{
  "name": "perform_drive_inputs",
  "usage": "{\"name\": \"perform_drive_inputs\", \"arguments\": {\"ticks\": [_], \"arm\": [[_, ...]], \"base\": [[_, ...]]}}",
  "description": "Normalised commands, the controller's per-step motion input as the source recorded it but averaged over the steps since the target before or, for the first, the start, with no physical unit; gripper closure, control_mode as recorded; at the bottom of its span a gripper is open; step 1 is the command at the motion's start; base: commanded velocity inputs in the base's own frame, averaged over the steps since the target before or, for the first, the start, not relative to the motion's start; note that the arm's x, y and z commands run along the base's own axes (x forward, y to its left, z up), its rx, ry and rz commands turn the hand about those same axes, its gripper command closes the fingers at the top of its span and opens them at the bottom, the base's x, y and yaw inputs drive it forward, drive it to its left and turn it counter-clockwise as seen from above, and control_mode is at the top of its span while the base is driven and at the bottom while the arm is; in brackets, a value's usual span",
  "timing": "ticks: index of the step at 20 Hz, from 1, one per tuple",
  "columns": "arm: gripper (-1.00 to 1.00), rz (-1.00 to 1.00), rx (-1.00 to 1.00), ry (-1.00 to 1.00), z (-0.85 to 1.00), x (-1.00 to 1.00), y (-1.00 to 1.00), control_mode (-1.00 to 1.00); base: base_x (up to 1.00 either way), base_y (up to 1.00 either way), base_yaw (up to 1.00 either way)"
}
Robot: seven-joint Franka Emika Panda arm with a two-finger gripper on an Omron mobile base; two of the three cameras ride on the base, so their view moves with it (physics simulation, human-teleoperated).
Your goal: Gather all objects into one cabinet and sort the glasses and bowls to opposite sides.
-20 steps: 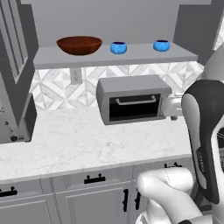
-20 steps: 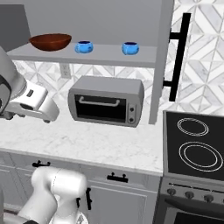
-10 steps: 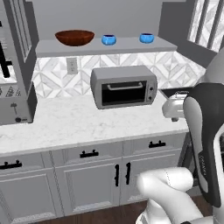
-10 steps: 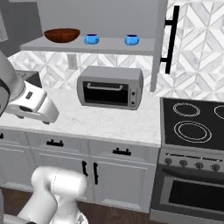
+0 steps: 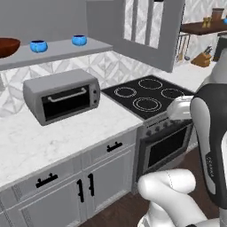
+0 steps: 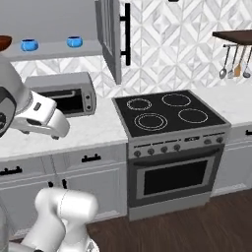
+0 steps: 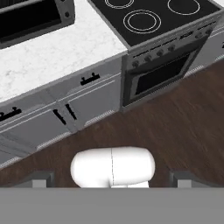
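Observation:
The reddish-brown wooden bowl (image 5: 5, 46) (image 6: 4, 40) sits at the left end of the grey wall cabinet's shelf floor (image 5: 57, 52) (image 6: 54, 50). To its right stand two small blue cups, one nearer the bowl (image 5: 38, 45) (image 6: 29, 45) and one farther along (image 5: 79, 40) (image 6: 74, 42). The cabinet's paned door (image 5: 148, 31) (image 6: 114, 42) hangs open. My gripper (image 5: 179, 109) (image 6: 48, 123) (image 7: 112, 178) is far below the shelf, in front of the counter, pointing down at the floor. It is open, with the fingertips (image 7: 42, 178) wide apart and nothing between them.
A grey toaster oven (image 5: 62, 95) (image 6: 64, 92) stands on the marble counter (image 5: 48, 137) under the shelf. A black stove (image 5: 148, 93) (image 6: 167, 114) with an oven lies to the right. A dark wooden shelf (image 5: 204, 27) (image 6: 234, 35) and a knife block (image 5: 203, 59) are farther right.
The base has moved, so the whole scene has slid left and the stove has come into view. Bowl and cups stay in place on the shelf; the gripper stays open.

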Motion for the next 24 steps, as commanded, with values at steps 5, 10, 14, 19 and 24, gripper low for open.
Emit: {"name": "perform_drive_inputs", "arguments": {"ticks": [5, 10, 14, 19, 24], "arm": [[-1.0, 0.0, 0.0, 0.0, 0.0, 0.0, 0.0, 1.0], [-1.0, 0.0, 0.0, 0.0, 0.0, 0.0, 0.0, 1.0], [-1.0, 0.0, 0.0, 0.0, 0.0, 0.0, 0.0, 1.0], [-1.0, 0.0, 0.0, 0.0, 0.0, 0.0, 0.0, 1.0], [-1.0, 0.0, 0.0, 0.0, 0.0, 0.0, 0.0, 1.0]], "base": [[-0.2, -0.01, -0.84], [-0.14, -0.02, -0.75], [0.0, -0.04, -0.45], [0.57, -0.33, -0.16], [0.99, -0.35, -0.11]]}}
